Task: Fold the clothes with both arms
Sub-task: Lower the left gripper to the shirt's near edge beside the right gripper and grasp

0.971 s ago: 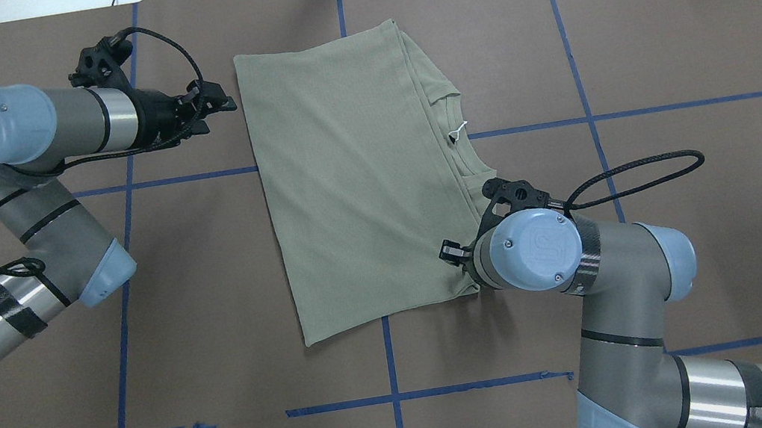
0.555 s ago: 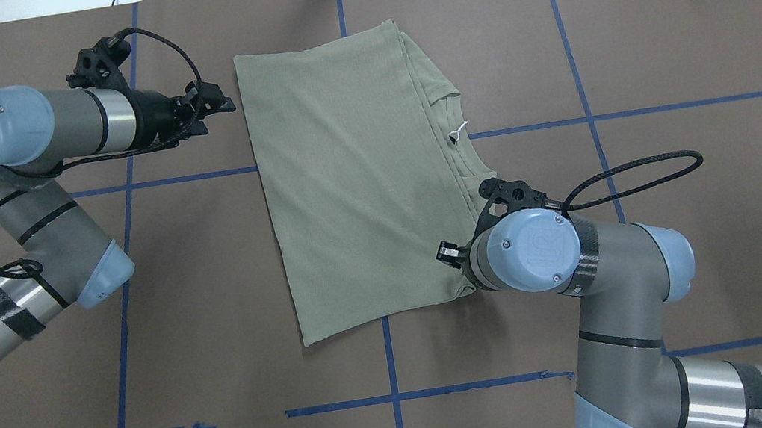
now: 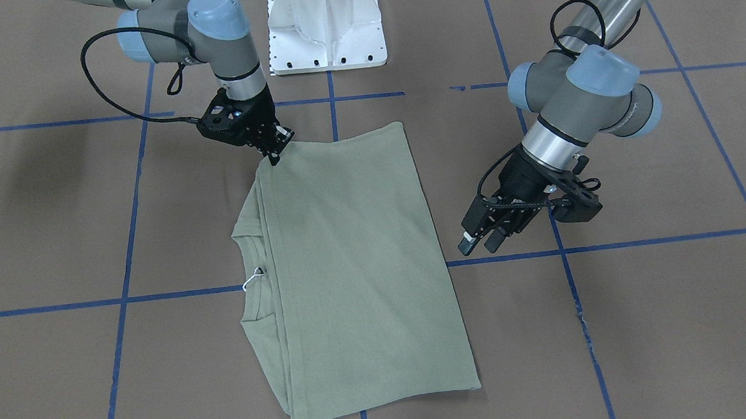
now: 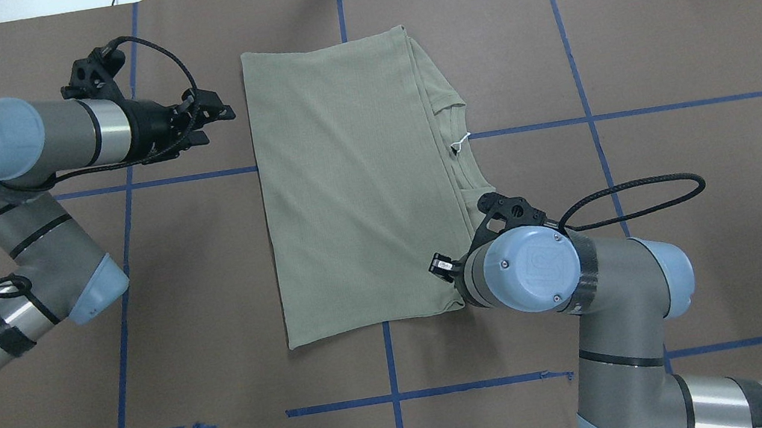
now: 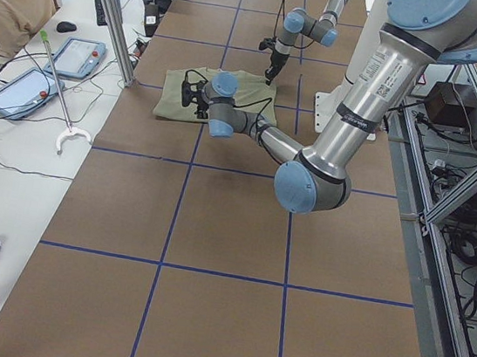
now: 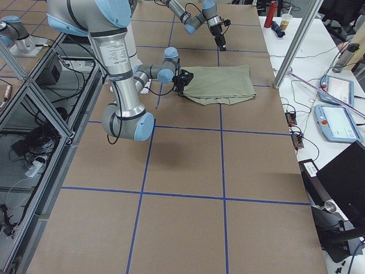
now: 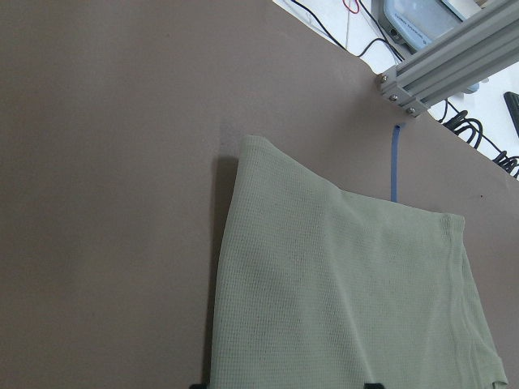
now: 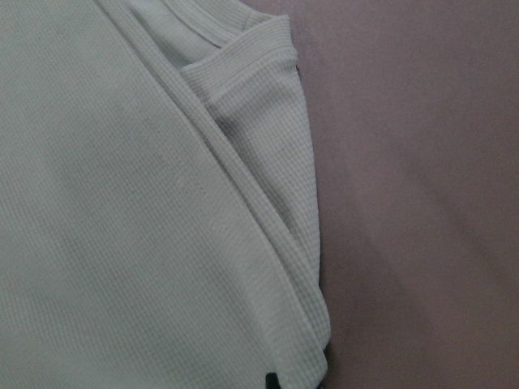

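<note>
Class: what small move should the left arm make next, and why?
Probably ease the open left hand onto the nearest edge of the pale sage-green knit shirt and pinch it: that hand hangs clear of the cloth, while the right hand grips a corner.

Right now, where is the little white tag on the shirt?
In the overhead view, the white neck tag sits on the green shirt's right edge, just beside the blue tape line.

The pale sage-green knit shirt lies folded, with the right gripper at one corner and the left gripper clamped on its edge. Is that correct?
Not quite. The left gripper is open and apart from the pale sage-green knit shirt, beside its edge, as the exterior front-facing view shows. The right gripper is at one corner.
</note>
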